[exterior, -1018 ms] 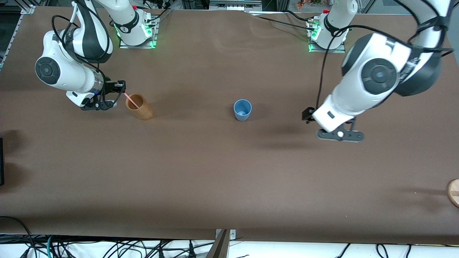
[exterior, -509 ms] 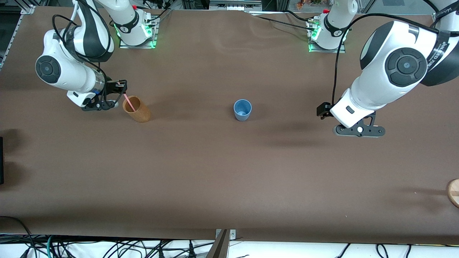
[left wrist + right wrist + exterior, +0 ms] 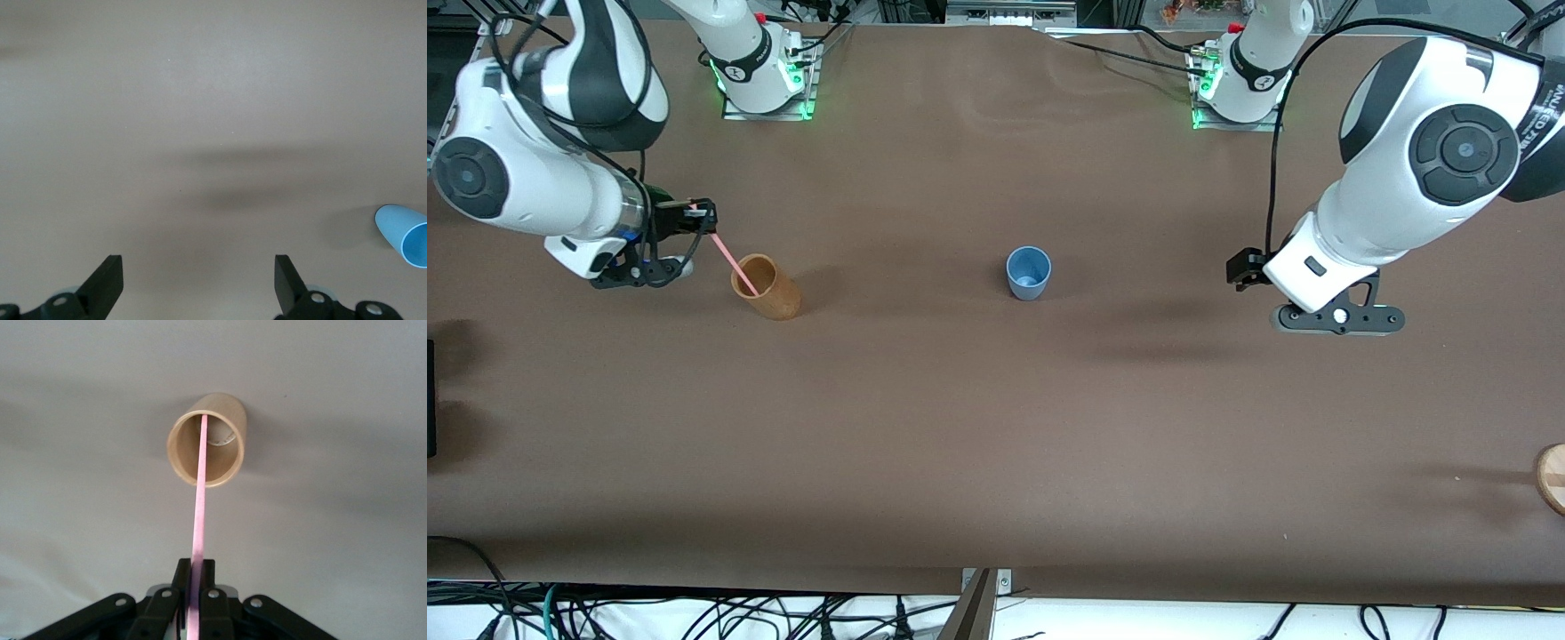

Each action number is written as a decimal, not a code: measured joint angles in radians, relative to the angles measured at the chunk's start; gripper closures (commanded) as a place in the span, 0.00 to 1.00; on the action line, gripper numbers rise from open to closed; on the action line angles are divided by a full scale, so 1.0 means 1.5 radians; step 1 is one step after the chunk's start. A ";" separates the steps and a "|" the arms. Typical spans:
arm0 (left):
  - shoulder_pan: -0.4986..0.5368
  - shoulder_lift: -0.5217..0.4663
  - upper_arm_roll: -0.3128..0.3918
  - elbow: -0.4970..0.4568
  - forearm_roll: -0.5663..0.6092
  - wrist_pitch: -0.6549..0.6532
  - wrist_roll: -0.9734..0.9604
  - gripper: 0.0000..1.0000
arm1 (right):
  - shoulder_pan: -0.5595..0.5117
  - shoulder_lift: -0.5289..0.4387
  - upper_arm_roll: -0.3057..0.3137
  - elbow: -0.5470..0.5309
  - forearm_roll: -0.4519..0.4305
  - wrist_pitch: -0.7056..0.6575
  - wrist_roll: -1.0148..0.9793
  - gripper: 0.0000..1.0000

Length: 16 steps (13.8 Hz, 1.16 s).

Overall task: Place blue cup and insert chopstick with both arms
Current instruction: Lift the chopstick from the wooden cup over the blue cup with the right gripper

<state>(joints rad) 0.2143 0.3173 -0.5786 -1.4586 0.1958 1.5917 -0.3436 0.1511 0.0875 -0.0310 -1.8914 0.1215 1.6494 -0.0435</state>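
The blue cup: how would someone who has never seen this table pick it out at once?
Start at the brown table and look to its middle, between the two arms. The blue cup stands there upright, alone and untouched. Unlike the tan wooden cup toward the right arm's end, it is blue, tapered and holds no pink stick.

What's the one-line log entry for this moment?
right gripper: holds chopstick, tip in wooden cup | left gripper: open, empty | blue cup: upright

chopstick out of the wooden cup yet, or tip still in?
Still in. The chopstick, held by the right gripper, crosses the wooden cup rim, and its tip sits inside.
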 measured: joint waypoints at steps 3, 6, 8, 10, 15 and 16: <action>0.003 -0.005 0.000 0.020 0.000 -0.020 0.000 0.00 | 0.013 0.003 0.001 0.048 0.039 -0.040 0.002 0.98; 0.018 -0.007 0.000 0.031 -0.003 -0.033 0.013 0.00 | 0.046 0.004 0.002 0.088 0.049 -0.069 0.042 0.98; 0.030 -0.007 0.000 0.031 -0.009 -0.034 0.039 0.00 | 0.072 0.012 0.003 0.118 0.087 -0.082 0.090 0.98; 0.036 -0.007 0.000 0.031 -0.009 -0.036 0.051 0.00 | 0.093 0.028 0.003 0.148 0.125 -0.087 0.142 0.98; 0.039 -0.007 0.000 0.031 -0.009 -0.038 0.053 0.00 | 0.189 0.099 0.003 0.238 0.172 -0.081 0.288 0.98; 0.040 -0.007 0.000 0.031 -0.009 -0.038 0.053 0.00 | 0.217 0.115 0.000 0.251 0.178 -0.067 0.319 0.98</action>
<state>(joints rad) 0.2741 0.3074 -0.5785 -1.4122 0.1817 1.5341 -0.2636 0.4770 0.2600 -0.0317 -1.5142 0.3882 1.5495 0.4344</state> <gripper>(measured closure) 0.000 0.916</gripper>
